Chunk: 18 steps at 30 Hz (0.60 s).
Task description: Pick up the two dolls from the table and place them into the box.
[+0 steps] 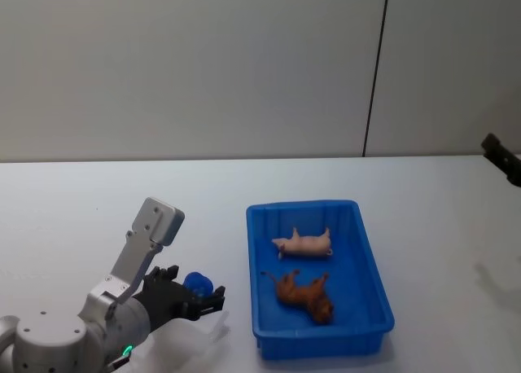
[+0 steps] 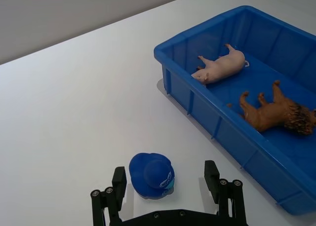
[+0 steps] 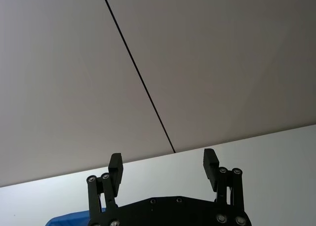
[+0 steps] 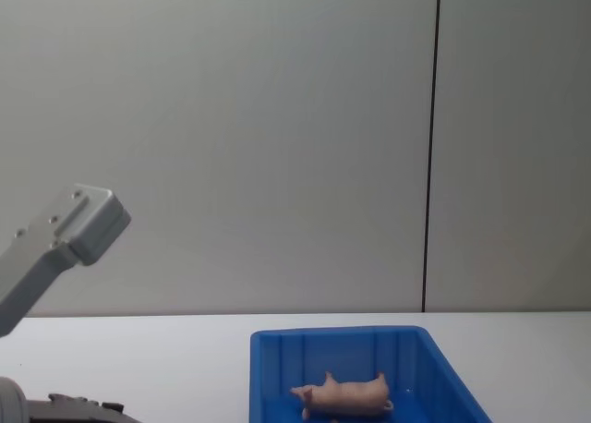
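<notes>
We judge the task not yet done: pig (image 1: 303, 243) and brown doll (image 1: 304, 296) lie in the box (image 1: 303, 204), but the blue doll is still on the table; left tool (image 2: 165, 170) and right tool (image 3: 163, 159) both spread, empty.

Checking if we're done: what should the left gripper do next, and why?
Probably lower the left gripper and close it: pink pig and brown lion already lie in the blue bin; its open fingers straddle a small blue doll still to be boxed. Right gripper idles open, far right.

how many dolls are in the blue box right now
2. The pink pig doll lies on its side in the far half of the blue box; the reddish-brown doll lies in the near half, closer to the robot. None seems hidden.
</notes>
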Each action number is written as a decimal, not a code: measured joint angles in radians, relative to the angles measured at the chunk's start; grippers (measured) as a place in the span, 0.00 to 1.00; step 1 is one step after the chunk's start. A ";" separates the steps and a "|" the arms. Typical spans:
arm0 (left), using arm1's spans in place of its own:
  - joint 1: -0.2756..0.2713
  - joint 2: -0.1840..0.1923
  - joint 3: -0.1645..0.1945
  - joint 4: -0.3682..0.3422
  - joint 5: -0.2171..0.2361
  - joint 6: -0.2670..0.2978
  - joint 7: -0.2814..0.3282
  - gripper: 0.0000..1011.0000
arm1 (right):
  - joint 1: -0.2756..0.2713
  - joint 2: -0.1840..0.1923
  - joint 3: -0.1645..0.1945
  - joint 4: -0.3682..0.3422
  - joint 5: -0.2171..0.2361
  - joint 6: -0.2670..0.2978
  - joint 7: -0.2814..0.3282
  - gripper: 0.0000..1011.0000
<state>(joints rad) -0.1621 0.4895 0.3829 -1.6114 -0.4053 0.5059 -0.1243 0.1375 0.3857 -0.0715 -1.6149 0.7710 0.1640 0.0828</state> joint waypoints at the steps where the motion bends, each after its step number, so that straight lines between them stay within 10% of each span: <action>1: -0.002 -0.002 0.000 0.006 0.001 0.000 0.000 0.99 | 0.000 0.000 0.000 0.000 0.000 0.000 0.000 0.99; 18: -0.059 -0.055 0.009 0.114 0.035 -0.018 -0.027 0.99 | 0.000 0.000 0.000 0.000 0.000 0.000 0.000 0.99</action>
<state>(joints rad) -0.2209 0.4342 0.3924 -1.4978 -0.3708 0.4879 -0.1510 0.1375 0.3857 -0.0716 -1.6149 0.7710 0.1640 0.0828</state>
